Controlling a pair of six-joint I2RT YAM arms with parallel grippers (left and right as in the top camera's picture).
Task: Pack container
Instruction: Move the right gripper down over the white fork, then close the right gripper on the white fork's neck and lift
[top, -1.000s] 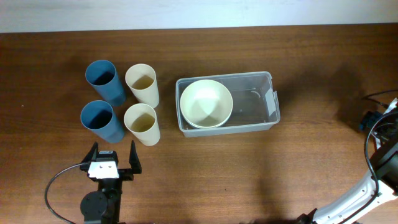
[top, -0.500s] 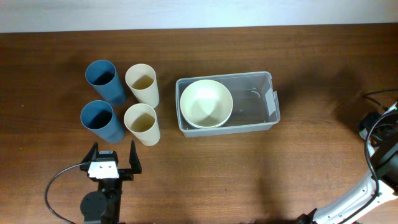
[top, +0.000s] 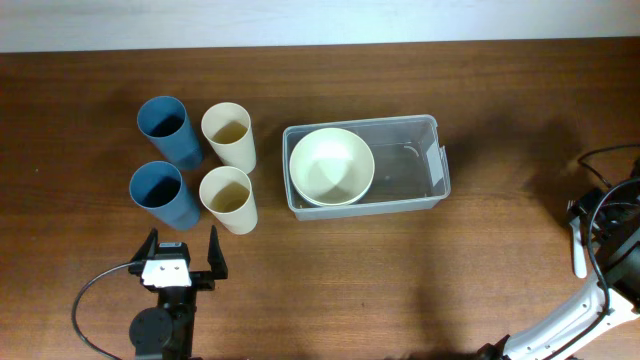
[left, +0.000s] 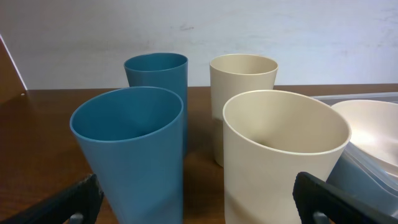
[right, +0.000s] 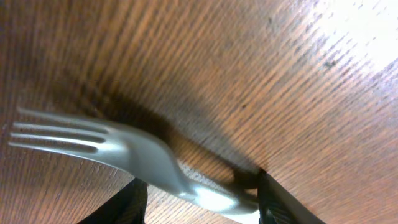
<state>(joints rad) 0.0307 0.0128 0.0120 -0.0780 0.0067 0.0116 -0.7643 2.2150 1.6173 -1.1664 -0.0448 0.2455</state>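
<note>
Left gripper (top: 182, 243): released, with its two fingers spread wide and nothing between them. It sits well above the table (top: 400, 290).
Right gripper (right: 200, 198): a fork (right: 134, 152) lies between its fingers. The handle end reaches back toward the palm and the prongs point away. The wrist view is blurred, so I cannot tell whether the fingers are clamped on the handle or only standing on either side of it.
Fork: pale plastic. Its shadow falls on the wood just behind the prongs.
Container (top: 405, 165): ahead of the left gripper and off to its right, well apart from it. It is also well apart from the right gripper, to that gripper's left. It stands flat on the table, and the short end with the white label faces the right gripper's side.
Bowl (top: 331, 166): cream, sitting inside the container in the half nearer the left gripper. The other half shows bare floor.
Blue cups: two, upright. One (top: 158, 190) is just ahead of the left gripper and slightly to its left; the other (top: 163, 128) stands right behind it, farther away.
Cream cups: two, upright. One (top: 227, 196) is just ahead of the left gripper and slightly to its right; the other (top: 227, 132) is beyond it. Both stand between the blue cups and the container.
</note>
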